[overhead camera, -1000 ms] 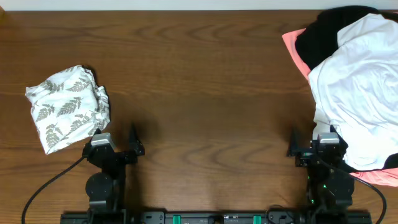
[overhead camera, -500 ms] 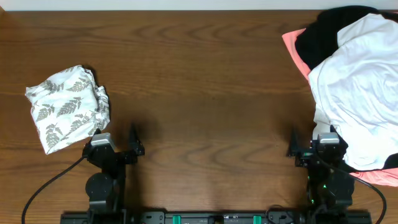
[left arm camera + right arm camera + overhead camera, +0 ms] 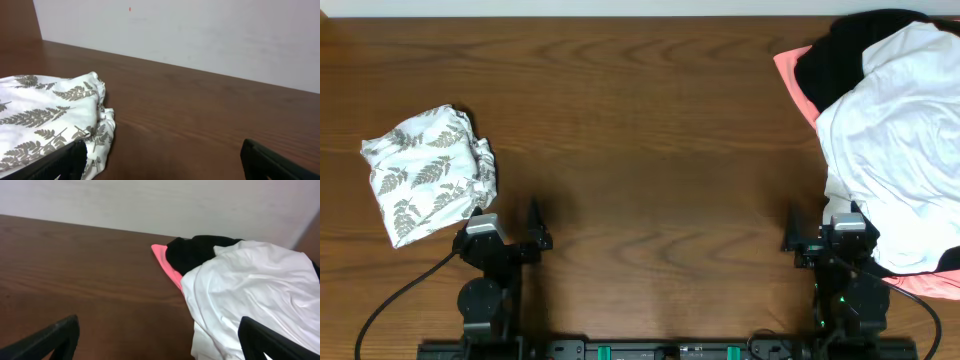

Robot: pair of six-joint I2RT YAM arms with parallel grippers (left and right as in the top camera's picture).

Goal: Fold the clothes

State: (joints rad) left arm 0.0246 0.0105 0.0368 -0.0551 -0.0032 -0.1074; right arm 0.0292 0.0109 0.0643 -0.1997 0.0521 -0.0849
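Looking down from overhead, the fern-print garment (image 3: 428, 172) lies as a small, lumpy bundle near the left edge of the table (image 3: 650, 120). It is gathered compactly but not squared off. I judge the fold rough at best, so a proper fold or at least tidying is left to do.

The left gripper (image 3: 505, 222) and right gripper (image 3: 822, 225) sit at the near edge, jaws spread wide and empty. The left one is just beside the bundle's near corner. Along the right edge a plain white garment (image 3: 900, 150) is heaped over a black garment (image 3: 840, 55) and a coral-pink garment (image 3: 788, 70).

From the left wrist, the fern cloth lies at the left, just ahead of the left fingertip; contact cannot be told.

From the right wrist, the open fingers frame bare wood, with the heap ahead to the right.

Compared with the earlier frames nothing has moved; cloth and arms stand the same.
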